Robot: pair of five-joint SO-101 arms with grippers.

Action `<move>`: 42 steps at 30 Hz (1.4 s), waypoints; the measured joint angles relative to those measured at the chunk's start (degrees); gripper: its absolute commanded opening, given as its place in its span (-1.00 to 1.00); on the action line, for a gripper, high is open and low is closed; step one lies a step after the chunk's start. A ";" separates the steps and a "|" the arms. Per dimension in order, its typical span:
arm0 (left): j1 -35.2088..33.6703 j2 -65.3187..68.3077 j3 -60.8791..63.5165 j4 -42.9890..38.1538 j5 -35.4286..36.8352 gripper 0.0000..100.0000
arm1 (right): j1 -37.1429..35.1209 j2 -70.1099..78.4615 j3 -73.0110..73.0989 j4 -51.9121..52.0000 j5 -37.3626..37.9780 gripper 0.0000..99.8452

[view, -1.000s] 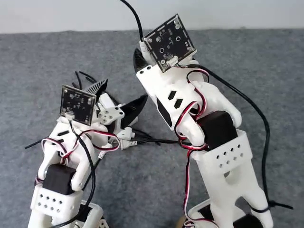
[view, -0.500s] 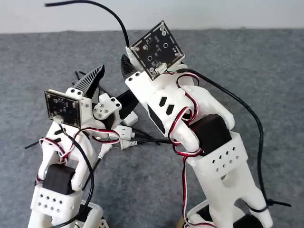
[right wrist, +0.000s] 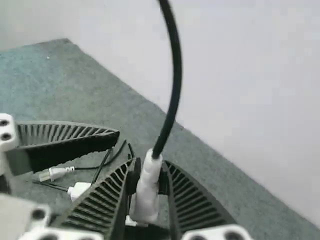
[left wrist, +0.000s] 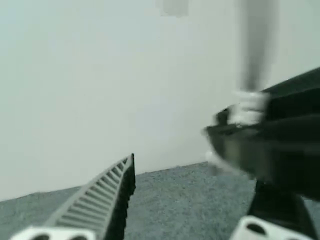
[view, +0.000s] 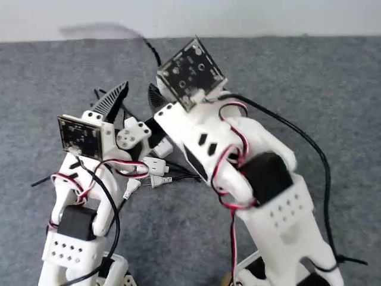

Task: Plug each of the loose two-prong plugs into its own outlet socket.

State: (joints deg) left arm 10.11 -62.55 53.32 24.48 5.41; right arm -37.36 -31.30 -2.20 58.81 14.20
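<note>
The white plug (right wrist: 145,192) stands clamped between the fingers of my right gripper (right wrist: 150,165), which are drawn narrow around it. Its black cable (right wrist: 172,75) rises out past the fingertips. My left gripper (view: 137,110) is spread wide just beside my right fingertips, and beyond both of them two loose white plugs (right wrist: 55,173) lie on the grey carpet (right wrist: 50,75).

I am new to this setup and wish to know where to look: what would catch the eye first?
The right gripper is shut on a white plug, whose black cable arcs up from it. Close beside it the left gripper is open, and loose white connectors lie on the grey carpet between the two arms.
</note>
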 measured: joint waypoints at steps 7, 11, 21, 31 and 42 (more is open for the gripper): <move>-3.08 0.09 4.31 -3.08 -0.26 -0.28 | 0.09 -4.13 0.00 4.40 0.09 -0.99; -3.16 0.09 5.10 -4.13 -0.79 -0.28 | 0.26 -4.66 0.00 7.82 0.09 -0.99; -3.96 0.09 6.33 -4.22 -1.05 -0.28 | 0.09 -4.66 0.00 13.27 0.09 -0.99; -16.18 0.09 13.36 -2.64 -5.80 -0.28 | 0.09 -4.75 8.09 17.41 0.09 -0.99; -29.27 0.09 14.24 3.52 -5.80 -0.28 | 0.09 5.01 25.85 3.69 10.20 -0.99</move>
State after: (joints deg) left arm -19.16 -62.46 67.56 28.00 -0.40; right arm -37.27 -26.29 23.65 62.51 24.40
